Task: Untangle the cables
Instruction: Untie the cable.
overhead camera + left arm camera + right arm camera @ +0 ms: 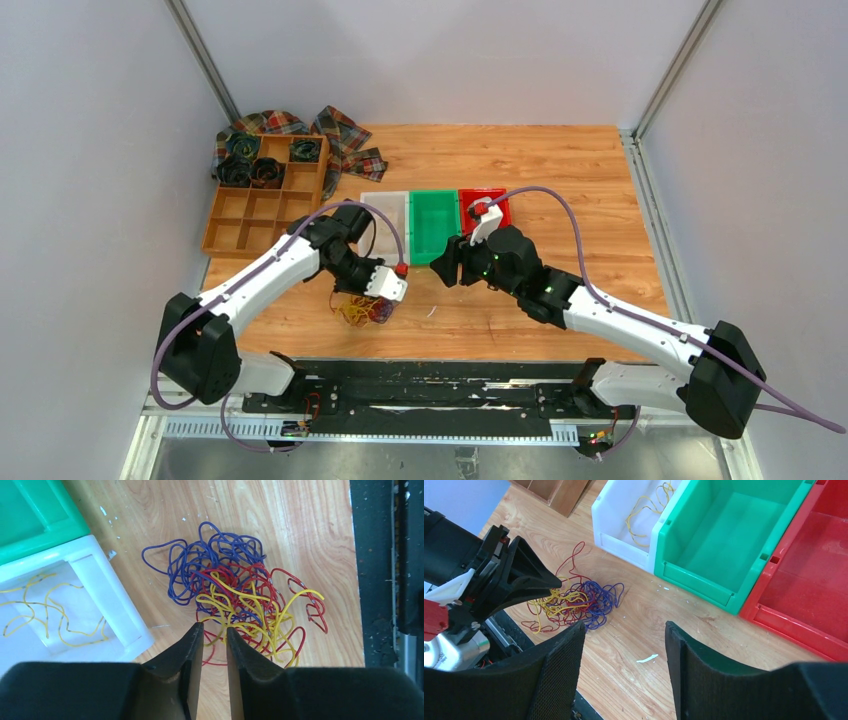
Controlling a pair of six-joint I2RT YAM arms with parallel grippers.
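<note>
The cables [235, 595] lie as a loose clump of purple, red and yellow loops on the wooden table, near the front edge [362, 310] [574, 602]. My left gripper [215, 626] hovers over the clump's near side. Its jaws stand a narrow gap apart, and a yellow loop runs past the tips without being pinched. In the right wrist view the left gripper's fingers [531, 580] reach down over the clump. My right gripper [624, 625] hangs open above bare wood to the right of the clump, with nothing between its fingers. One separate yellow wire [47, 615] lies in the white bin.
A white bin [385, 215], a green bin [433, 225] and a red bin [485, 210] stand side by side mid-table. A wooden compartment tray [262, 200] with black coiled rolls sits back left beside a plaid cloth [345, 135]. A black rail [385, 580] borders the front edge.
</note>
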